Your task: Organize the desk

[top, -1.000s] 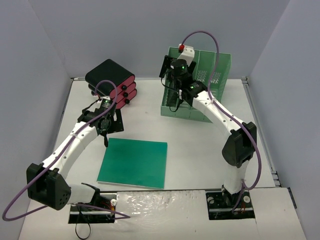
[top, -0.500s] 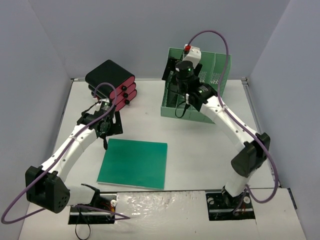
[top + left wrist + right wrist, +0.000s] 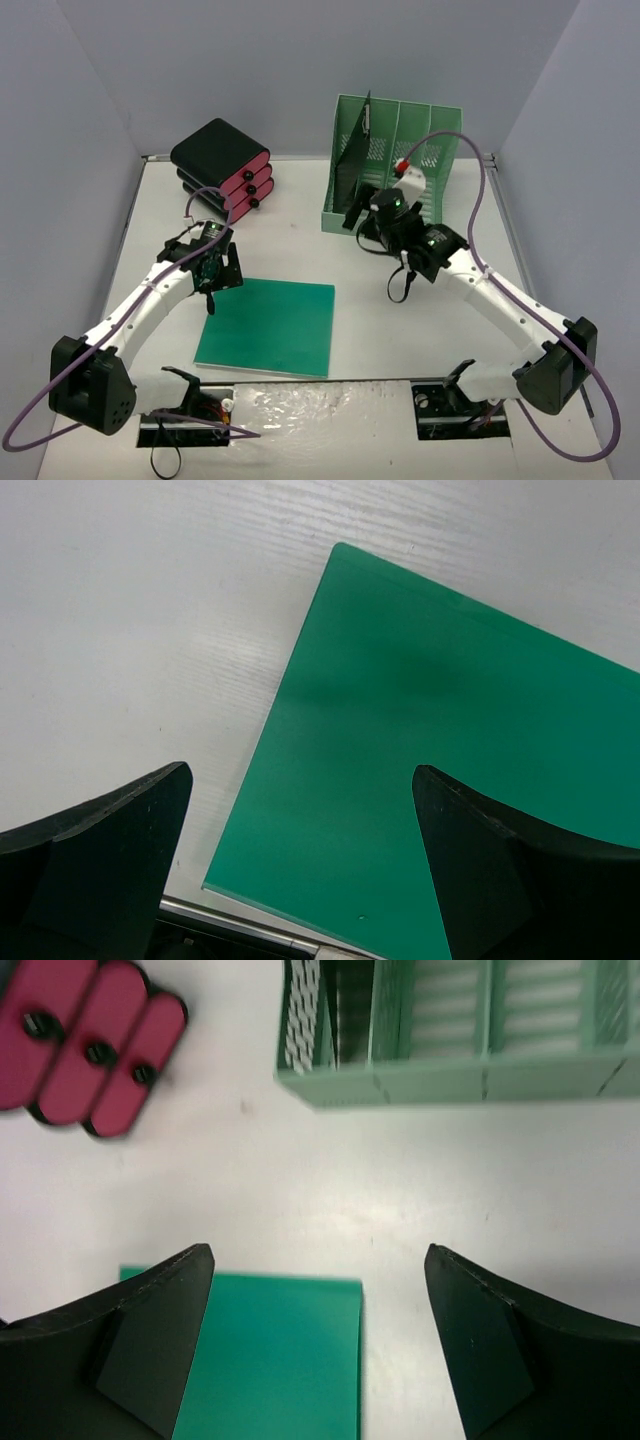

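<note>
The large white rectangular tabletop (image 3: 290,225) spans the scene, carrying a flat green folder (image 3: 268,326) near centre, a mint-green slotted file rack (image 3: 385,135) at the back just right of centre, and stacked black-and-magenta cases (image 3: 222,165) far left. The left end effector (image 3: 300,775) and right end effector (image 3: 318,1255) hang released, empty.
</note>
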Controlling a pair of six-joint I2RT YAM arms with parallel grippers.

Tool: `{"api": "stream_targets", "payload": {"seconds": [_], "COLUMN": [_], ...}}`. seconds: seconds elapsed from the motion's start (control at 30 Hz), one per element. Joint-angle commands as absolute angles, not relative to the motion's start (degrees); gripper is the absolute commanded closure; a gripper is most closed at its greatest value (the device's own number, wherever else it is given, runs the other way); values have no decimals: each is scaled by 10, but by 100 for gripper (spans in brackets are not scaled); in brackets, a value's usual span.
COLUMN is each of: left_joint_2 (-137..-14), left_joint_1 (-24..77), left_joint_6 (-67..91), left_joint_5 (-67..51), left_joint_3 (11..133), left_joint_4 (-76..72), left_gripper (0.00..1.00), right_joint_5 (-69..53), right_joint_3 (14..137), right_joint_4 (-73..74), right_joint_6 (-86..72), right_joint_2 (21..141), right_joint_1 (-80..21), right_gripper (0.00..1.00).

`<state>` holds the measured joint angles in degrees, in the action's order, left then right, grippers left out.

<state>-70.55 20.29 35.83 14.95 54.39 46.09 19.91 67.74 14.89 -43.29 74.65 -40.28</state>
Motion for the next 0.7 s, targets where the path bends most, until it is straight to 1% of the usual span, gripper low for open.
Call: {"api": "stream_targets", "payload": {"seconds": [0.0, 0.23, 0.47, 0.67], "left_joint_2": [-678, -658, -635, -646], "left_joint_1": [205, 206, 207, 207], "left_joint_6": [391, 405, 410, 408], "left_joint_5": [145, 128, 117, 116], "left_joint_3": [528, 491, 464, 469], "left_joint_4": [457, 451, 437, 439], "left_gripper": [9, 9, 9, 9], "right_joint_5": [164, 124, 67, 58], "right_joint_3": [615, 532, 384, 313], "right_joint_4": [146, 141, 33, -57], "right_joint_6": [-529, -595, -696, -739], "right_joint_2": [728, 717, 664, 676], "right_joint_1": [-464, -529, -576, -627], "right_gripper": [17, 17, 20, 23]}}
